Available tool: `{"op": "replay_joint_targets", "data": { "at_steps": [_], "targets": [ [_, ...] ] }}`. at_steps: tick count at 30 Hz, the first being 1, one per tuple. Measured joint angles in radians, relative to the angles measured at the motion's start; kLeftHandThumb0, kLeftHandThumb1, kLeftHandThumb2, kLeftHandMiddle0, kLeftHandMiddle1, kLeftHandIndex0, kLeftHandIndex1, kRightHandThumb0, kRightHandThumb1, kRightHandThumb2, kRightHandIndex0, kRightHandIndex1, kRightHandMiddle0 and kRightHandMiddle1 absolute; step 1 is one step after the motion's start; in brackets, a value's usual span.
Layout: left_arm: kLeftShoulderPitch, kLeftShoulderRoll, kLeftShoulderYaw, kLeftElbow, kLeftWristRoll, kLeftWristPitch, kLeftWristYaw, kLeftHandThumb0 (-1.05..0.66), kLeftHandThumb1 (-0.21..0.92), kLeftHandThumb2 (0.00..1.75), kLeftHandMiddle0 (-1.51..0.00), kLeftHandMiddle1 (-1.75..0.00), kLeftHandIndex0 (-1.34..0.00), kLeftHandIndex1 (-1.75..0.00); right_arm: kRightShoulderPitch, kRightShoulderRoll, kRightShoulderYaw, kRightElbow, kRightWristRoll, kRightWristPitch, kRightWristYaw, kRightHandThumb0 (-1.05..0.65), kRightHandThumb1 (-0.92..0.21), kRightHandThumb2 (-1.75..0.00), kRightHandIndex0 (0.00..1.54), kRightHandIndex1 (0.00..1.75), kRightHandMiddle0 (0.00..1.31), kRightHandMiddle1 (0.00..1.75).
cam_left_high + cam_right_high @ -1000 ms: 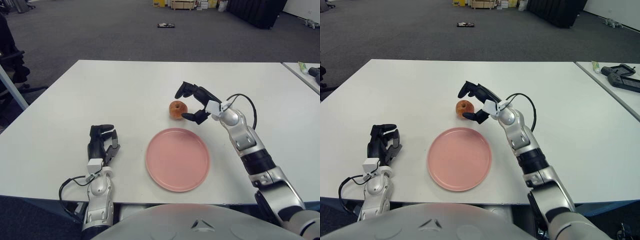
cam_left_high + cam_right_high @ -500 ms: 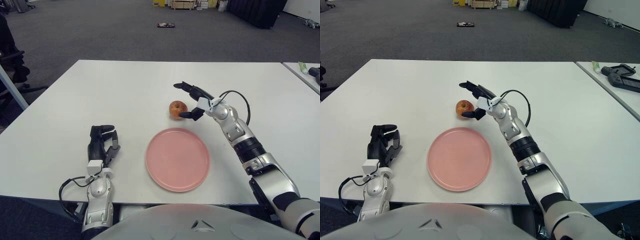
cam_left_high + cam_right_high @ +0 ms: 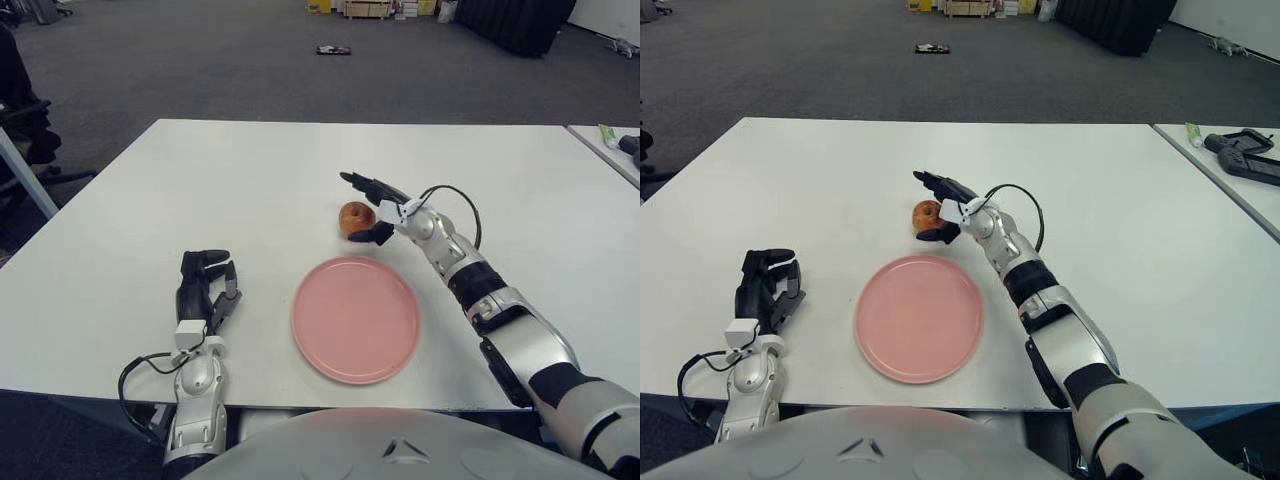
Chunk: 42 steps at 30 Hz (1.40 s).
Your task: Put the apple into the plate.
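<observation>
Reaching around the apple

We see our right robot hand at the apple, its fingers spread above and below the fruit, not yet clamped on it; whether they touch the apple we cannot tell; the apple sits on the white desk, just beyond the far rim of the pink plate; our left robot hand shows left of the plate, fingers curled, holding nothing.
</observation>
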<state>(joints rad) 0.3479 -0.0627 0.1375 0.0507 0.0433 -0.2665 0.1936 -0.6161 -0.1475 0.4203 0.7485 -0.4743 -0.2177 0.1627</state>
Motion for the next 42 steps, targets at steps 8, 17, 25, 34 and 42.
{"op": "replay_joint_targets", "data": {
  "at_steps": [8, 17, 25, 34, 42],
  "targets": [
    [0.006, -0.004, 0.0, -0.003, 0.003, 0.009, 0.002, -0.36, 0.83, 0.66, -0.43, -1.55, -0.25, -1.75, -0.025, 0.059, 0.059, 0.153, -0.049, -0.042, -0.071, -1.02, -0.48, -0.69, 0.0, 0.0, 0.0, 0.0],
    [0.008, -0.006, 0.0, -0.005, 0.003, 0.004, 0.002, -0.36, 0.82, 0.67, -0.44, -1.55, -0.25, -1.75, -0.125, 0.113, 0.078, 0.34, -0.054, -0.081, -0.101, -0.99, -0.52, -0.67, 0.0, 0.0, 0.01, 0.02],
    [0.01, -0.008, -0.001, -0.004, 0.003, -0.003, 0.002, -0.36, 0.83, 0.67, -0.42, -1.54, -0.25, -1.75, -0.198, 0.144, 0.041, 0.461, -0.032, -0.03, -0.1, -0.74, -0.51, -0.83, 0.0, 0.64, 0.0, 0.58],
    [0.021, -0.018, 0.0, -0.019, 0.002, 0.001, 0.002, -0.36, 0.83, 0.66, -0.41, -1.54, -0.25, -1.75, -0.212, 0.136, -0.04, 0.54, 0.023, -0.028, -0.133, -0.54, -0.44, -1.06, 0.1, 1.28, 0.0, 1.48],
    [0.033, -0.022, 0.002, -0.032, 0.003, 0.012, 0.008, -0.36, 0.84, 0.65, -0.4, -1.54, -0.24, -1.75, -0.197, 0.133, -0.098, 0.545, 0.062, -0.035, -0.137, -0.41, -0.59, -0.96, 0.24, 1.51, 0.34, 1.73]
  ]
}}
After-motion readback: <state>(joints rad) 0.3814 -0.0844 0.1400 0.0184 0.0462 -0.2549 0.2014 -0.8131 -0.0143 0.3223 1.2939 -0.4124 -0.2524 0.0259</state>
